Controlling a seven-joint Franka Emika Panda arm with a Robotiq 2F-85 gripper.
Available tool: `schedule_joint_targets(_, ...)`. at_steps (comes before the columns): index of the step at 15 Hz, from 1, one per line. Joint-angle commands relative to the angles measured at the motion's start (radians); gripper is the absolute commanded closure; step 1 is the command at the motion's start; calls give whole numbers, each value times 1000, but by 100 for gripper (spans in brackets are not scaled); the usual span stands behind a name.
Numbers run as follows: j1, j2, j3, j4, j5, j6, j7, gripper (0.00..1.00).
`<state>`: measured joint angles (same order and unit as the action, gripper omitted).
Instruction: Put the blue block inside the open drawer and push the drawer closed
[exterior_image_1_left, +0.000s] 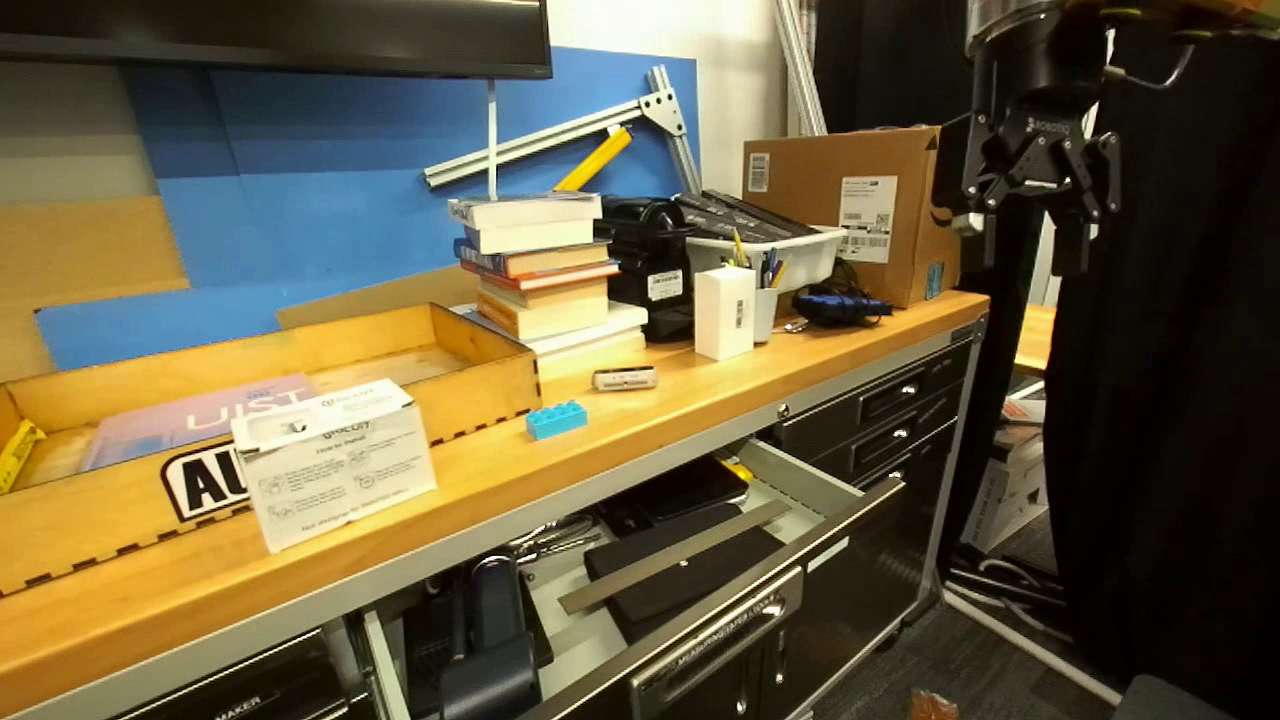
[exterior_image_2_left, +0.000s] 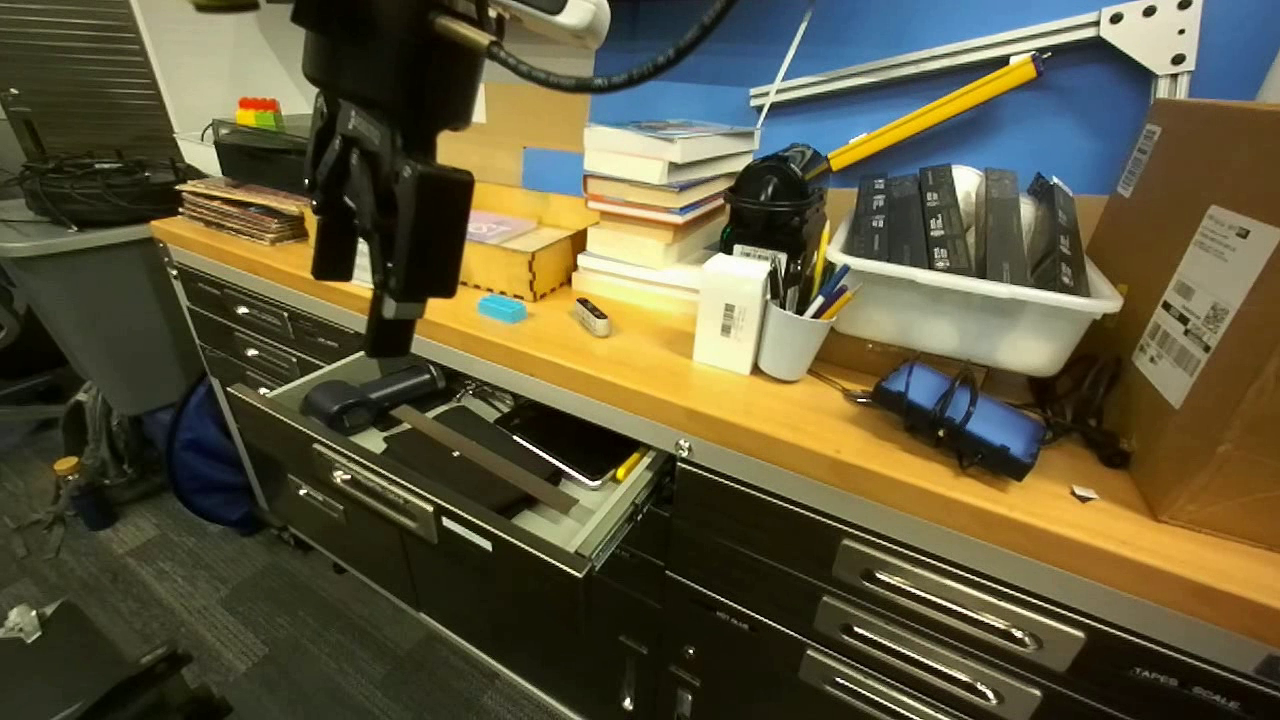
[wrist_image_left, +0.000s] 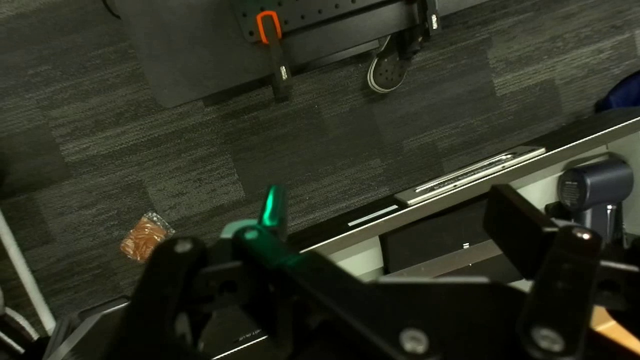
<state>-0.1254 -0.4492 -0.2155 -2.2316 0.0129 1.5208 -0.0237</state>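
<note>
The blue block (exterior_image_1_left: 557, 420) is a small cyan studded brick. It lies on the wooden worktop near the front edge, above the drawer, and also shows in an exterior view (exterior_image_2_left: 502, 308). It is out of the wrist view. The drawer (exterior_image_1_left: 800, 472) stands pulled out below the worktop, with its black front and silver handle in an exterior view (exterior_image_2_left: 530, 570). Its front rim crosses the wrist view (wrist_image_left: 370, 230). My gripper (exterior_image_1_left: 1025, 235) hangs in the air, well away from the block. It also shows in an exterior view (exterior_image_2_left: 370, 290). In the wrist view (wrist_image_left: 395, 217) its fingers are wide apart with nothing between them.
The drawer holds a dark hair-dryer-like tool (exterior_image_2_left: 370, 395), a black flat case (exterior_image_1_left: 690, 570) and a long metal strip (exterior_image_1_left: 675, 555). A white carton (exterior_image_1_left: 335, 460), wooden tray (exterior_image_1_left: 490, 375), harmonica-like object (exterior_image_1_left: 624, 378) and book stack (exterior_image_1_left: 540, 265) stand around the block.
</note>
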Motion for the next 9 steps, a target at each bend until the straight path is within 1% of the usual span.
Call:
schedule_joint_targets(1, 22, 41, 87, 17, 43, 104, 88, 0)
schedule_joint_targets(2, 33, 57, 112, 20, 56, 159, 114, 0)
schedule_joint_targets(4, 75, 128, 182, 45, 87, 262, 158, 0)
schedule_joint_targets(7, 131, 258, 275, 86, 69, 404, 232, 0)
schedule_joint_targets(9, 161, 357, 321, 125, 48, 489, 279, 0)
